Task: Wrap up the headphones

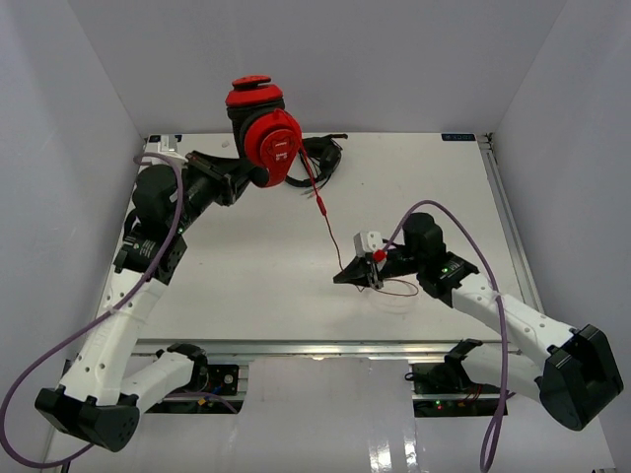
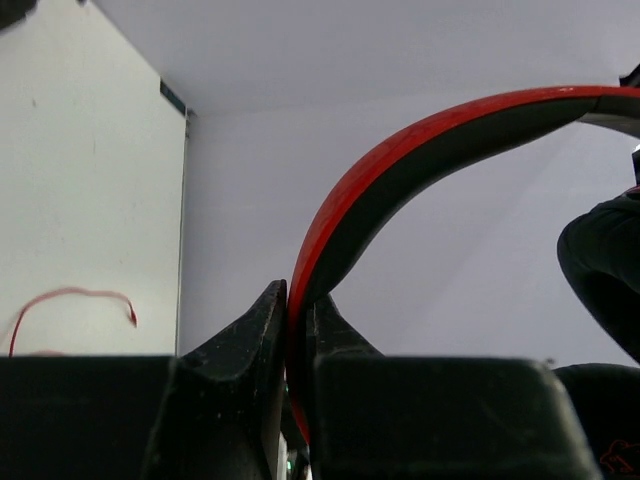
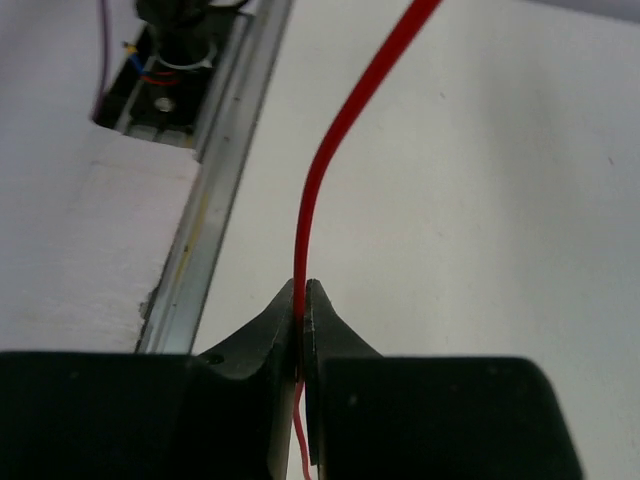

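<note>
White walls (image 1: 79, 79) close in a pale surface (image 1: 246, 266) on three sides, with the two arms bolted at its near edge. A metal rail (image 3: 215, 190) runs along that near edge.

The red headphones (image 1: 271, 138) are lifted off the surface over its far left part. One round ear cup (image 1: 276, 146) faces the overhead camera and the other (image 1: 251, 94) sits above it in that view. The left end effector (image 1: 258, 175) is clamped on the headband (image 2: 400, 150). In the left wrist view its two black fingers press together on the red and black band at the left end effector (image 2: 297, 300), and the band arcs up and away to the right.

The thin red cable (image 1: 317, 202) leaves the headphones and slants down across the middle of the surface to the right end effector (image 1: 373, 271), which is raised well above the surface, right of centre. In the right wrist view the right end effector (image 3: 303, 300) is closed on the cable (image 3: 320, 170), which is pinched between the fingertips. One stretch rises away from them and a short piece shows below. Beyond the grip, the slack of the cable lies on the surface in a loose loop (image 1: 399, 293).

A black object (image 1: 325, 158) lies on the far part of the surface, just right of the raised headphones. It is partly hidden, so I cannot tell what it is.
</note>
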`<state>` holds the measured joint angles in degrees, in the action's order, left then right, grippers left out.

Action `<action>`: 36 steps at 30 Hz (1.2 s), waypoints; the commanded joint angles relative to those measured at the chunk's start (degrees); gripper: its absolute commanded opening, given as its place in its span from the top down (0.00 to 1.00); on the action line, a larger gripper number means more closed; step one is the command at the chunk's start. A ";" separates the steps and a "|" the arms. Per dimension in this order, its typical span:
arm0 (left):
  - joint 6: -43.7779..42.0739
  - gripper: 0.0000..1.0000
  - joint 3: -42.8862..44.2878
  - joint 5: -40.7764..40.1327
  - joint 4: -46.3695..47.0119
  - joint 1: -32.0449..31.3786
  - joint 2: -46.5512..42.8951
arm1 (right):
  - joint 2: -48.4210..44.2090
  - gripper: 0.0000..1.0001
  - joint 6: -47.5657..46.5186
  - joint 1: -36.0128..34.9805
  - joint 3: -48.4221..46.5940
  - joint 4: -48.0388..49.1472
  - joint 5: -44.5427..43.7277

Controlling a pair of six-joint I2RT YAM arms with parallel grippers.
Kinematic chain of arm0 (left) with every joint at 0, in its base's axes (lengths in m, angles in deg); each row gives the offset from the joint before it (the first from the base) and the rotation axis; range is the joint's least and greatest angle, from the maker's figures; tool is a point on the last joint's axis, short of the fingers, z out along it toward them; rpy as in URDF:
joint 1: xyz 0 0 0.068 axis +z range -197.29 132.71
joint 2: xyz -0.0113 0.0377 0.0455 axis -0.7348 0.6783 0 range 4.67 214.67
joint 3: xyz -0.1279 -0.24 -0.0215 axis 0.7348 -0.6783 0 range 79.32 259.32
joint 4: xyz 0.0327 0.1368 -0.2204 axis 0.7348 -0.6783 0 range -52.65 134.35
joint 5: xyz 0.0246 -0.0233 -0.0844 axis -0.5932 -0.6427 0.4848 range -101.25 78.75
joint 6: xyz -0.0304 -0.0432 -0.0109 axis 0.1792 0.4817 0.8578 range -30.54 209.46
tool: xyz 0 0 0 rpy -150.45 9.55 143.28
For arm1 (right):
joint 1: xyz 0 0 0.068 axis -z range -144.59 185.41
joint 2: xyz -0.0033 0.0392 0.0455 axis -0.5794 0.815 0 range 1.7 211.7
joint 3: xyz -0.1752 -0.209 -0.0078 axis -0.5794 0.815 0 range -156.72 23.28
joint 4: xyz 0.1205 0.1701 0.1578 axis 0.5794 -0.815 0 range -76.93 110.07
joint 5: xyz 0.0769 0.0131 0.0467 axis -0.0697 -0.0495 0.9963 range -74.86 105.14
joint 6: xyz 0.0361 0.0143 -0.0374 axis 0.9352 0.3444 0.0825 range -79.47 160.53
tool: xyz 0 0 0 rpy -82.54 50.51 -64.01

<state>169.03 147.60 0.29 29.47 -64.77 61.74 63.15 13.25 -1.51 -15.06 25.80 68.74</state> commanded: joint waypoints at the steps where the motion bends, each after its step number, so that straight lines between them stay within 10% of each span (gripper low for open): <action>1: -12.80 1.00 10.99 -19.38 -5.63 -0.38 6.35 | 1.20 0.92 -6.19 -0.94 -11.78 -21.89 -34.04; 6: -29.31 1.00 16.29 -29.95 -11.25 -4.76 17.34 | -2.94 0.92 -18.26 -1.35 -14.47 -20.63 -68.51; 15: -47.87 1.00 6.83 -37.74 -12.89 -11.51 19.94 | -8.02 0.92 -28.68 -0.53 -21.05 -18.30 -76.18; 24: -63.76 1.00 -5.10 -17.31 -7.25 -13.55 14.53 | -2.12 0.92 -25.43 0.19 -31.56 -22.89 -69.78; 36: -68.31 1.00 -10.43 -7.86 -3.57 -14.88 13.64 | -0.33 0.92 -19.49 4.34 -42.88 -38.69 -32.67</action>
<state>101.96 137.00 -13.85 21.27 -79.67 75.15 62.92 -8.15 1.34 -51.68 -6.15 17.74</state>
